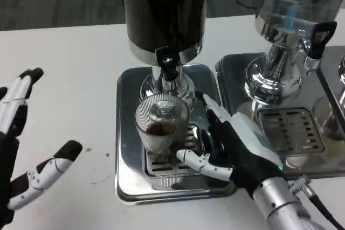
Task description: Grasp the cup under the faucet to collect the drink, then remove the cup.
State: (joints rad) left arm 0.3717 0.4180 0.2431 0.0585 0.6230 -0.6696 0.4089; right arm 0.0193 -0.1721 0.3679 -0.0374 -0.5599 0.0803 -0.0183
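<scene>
The cup [161, 129], a clear ribbed glass, is seen standing on the slotted grate of the steel drip tray [127, 133], directly beneath the faucet [168, 68] of the dark drink dispenser [164, 9]. A small amount of brown drink is visible in its bottom; no stream is seen falling from the faucet.

At the cup's three o'clock side the right hand [232, 144] is placed, its thumb reaching across low at about five o'clock, touching or almost touching the base of the glass, while the other fingers are raised along the right wall. Whether the glass is truly clamped cannot be told; the hand appears cupped around it rather than tight.

At nine o'clock, well apart from the tray, the left hand [21, 149] is held over the white tabletop [70, 52] with its fingers spread and nothing in them.

At three o'clock of the tray a second chrome dispenser [285, 41] is seen on its own tray.

The collecting step is judged to be finished or paused, with removal not yet done. For the next move, a firm hold by the right hand would be called for, then a level draw toward six o'clock, clear of the faucet, so that nothing is spilled.
</scene>
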